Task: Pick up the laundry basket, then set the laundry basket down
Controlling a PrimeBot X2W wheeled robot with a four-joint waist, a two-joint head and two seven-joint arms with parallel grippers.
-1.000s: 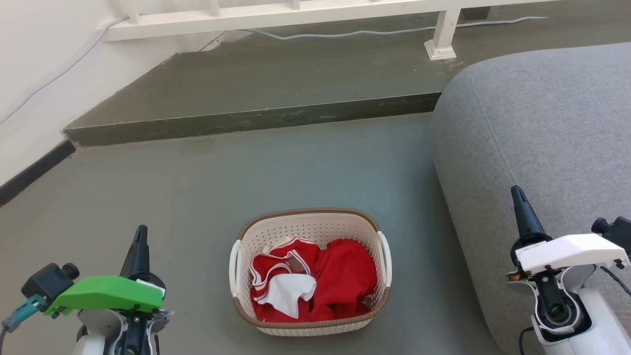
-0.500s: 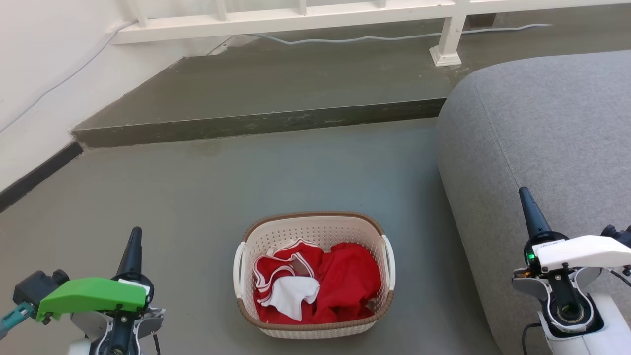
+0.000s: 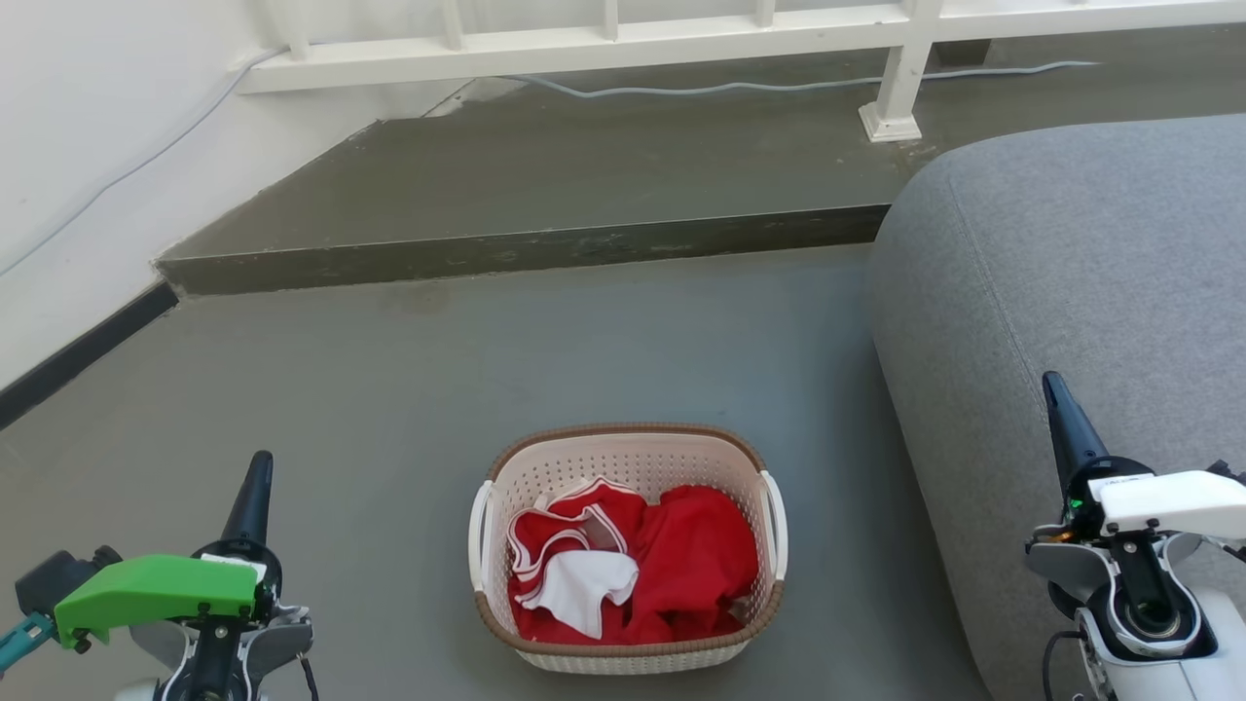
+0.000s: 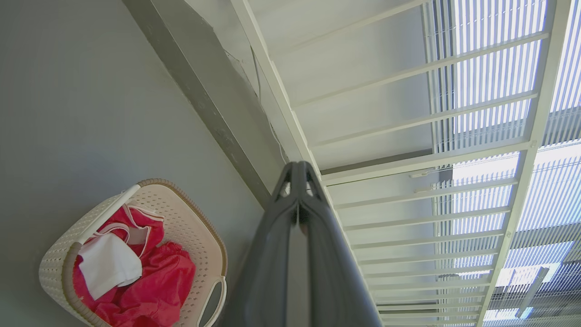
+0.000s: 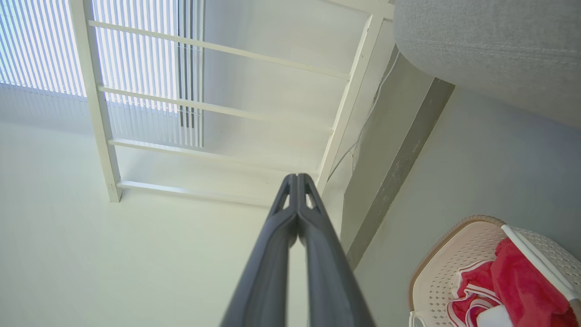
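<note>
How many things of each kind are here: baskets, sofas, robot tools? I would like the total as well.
Laundry basket: 1
Sofa: 1
Tools: 2, the left tool and the right tool
Total: 4

The left gripper (image 3: 260, 465) has long dark tapered fingers (image 3: 253, 501), a bright green cover (image 3: 156, 589), a black camera block (image 3: 44, 581) and a teal connector (image 3: 15, 643). The right gripper (image 3: 1053, 385) has a white cover (image 3: 1173, 503), a small green light (image 3: 1075, 504), a pale grey wrist housing (image 3: 1192, 633) with a dark ring, and a black cable (image 3: 1047, 667).

Grey floor (image 3: 409, 389) bearing laundry basket (image 3: 623, 662) and grey sofa (image 3: 1071, 263).
</note>
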